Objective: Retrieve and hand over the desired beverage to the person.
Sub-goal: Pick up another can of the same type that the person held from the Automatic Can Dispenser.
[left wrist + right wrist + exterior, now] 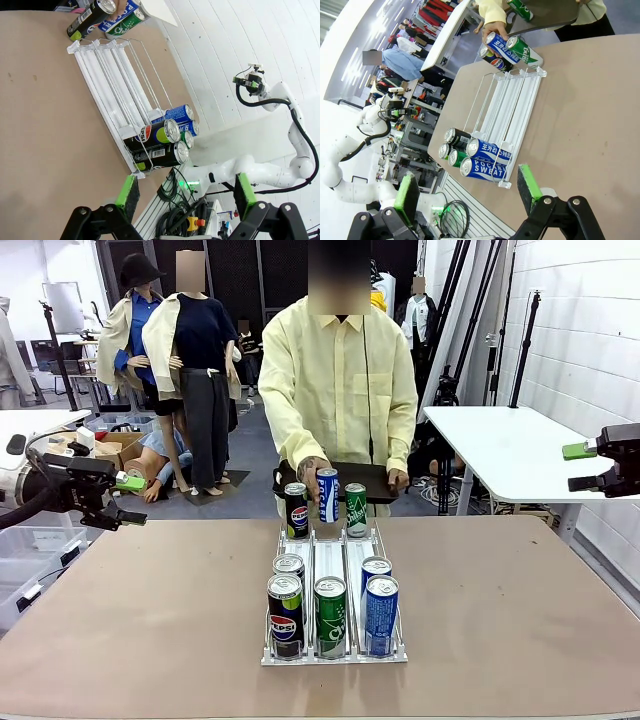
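The table (120, 590) across the lower frame is matt, smooth brown board. At centre, the rack (328, 552) looks like glossy white plastic with thin wire rails; its cans (330, 615) are shiny metal. The person (335, 380) at upper centre wears soft matt cloth.

The person (340, 380), in a loose pale-yellow shirt, stands at upper centre. Just below, two far cans (328, 495), black and green, stand upright, with a blue one held in the person's hand between them. Five near cans (330, 615) stand upright at lower centre.
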Controlling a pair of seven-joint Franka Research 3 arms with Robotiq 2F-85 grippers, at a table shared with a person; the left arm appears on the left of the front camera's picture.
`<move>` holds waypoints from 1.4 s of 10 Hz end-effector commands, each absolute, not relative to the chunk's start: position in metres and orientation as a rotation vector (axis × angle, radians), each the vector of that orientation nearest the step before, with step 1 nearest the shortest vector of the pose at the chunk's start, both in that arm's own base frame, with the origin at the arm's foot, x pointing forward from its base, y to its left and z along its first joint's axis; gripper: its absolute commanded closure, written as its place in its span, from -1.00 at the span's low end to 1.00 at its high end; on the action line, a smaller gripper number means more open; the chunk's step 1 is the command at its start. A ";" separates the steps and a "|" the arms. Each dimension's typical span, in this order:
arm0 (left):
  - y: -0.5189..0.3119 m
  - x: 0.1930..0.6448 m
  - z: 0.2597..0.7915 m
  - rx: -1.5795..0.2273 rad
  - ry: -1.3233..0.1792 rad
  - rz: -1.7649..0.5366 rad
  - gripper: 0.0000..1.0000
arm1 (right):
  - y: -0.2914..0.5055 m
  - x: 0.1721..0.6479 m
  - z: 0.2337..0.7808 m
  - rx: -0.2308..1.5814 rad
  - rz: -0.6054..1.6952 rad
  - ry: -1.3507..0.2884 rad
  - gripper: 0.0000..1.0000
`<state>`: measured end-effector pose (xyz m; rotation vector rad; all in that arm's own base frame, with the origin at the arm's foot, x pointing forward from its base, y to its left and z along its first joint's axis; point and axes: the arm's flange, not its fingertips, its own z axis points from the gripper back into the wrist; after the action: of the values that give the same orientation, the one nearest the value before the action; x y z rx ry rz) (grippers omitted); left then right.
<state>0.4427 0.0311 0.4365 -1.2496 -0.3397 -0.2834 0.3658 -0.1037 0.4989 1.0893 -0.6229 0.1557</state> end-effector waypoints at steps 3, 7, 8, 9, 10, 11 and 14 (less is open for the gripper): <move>0.032 0.442 0.439 -1.249 -0.347 -0.286 -1.00 | -0.103 0.366 0.499 1.094 0.156 -0.624 -1.00; 0.032 0.442 0.439 -1.249 -0.347 -0.286 -1.00 | -0.103 0.366 0.499 1.094 0.156 -0.624 -1.00; 0.032 0.442 0.439 -1.249 -0.347 -0.286 -1.00 | -0.103 0.366 0.499 1.094 0.156 -0.624 -1.00; 0.032 0.442 0.439 -1.249 -0.347 -0.286 -1.00 | -0.103 0.366 0.499 1.094 0.156 -0.624 -1.00; 0.032 0.442 0.439 -1.249 -0.347 -0.286 -1.00 | -0.103 0.366 0.499 1.094 0.156 -0.624 -1.00; 0.032 0.442 0.439 -1.249 -0.347 -0.286 -1.00 | -0.103 0.366 0.499 1.094 0.156 -0.624 -1.00; 0.032 0.442 0.439 -1.249 -0.347 -0.286 -1.00 | -0.103 0.366 0.499 1.094 0.156 -0.624 -1.00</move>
<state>0.4427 0.0311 0.4365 -1.2496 -0.3397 -0.2834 0.3658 -0.1037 0.4989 1.0893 -0.6229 0.1557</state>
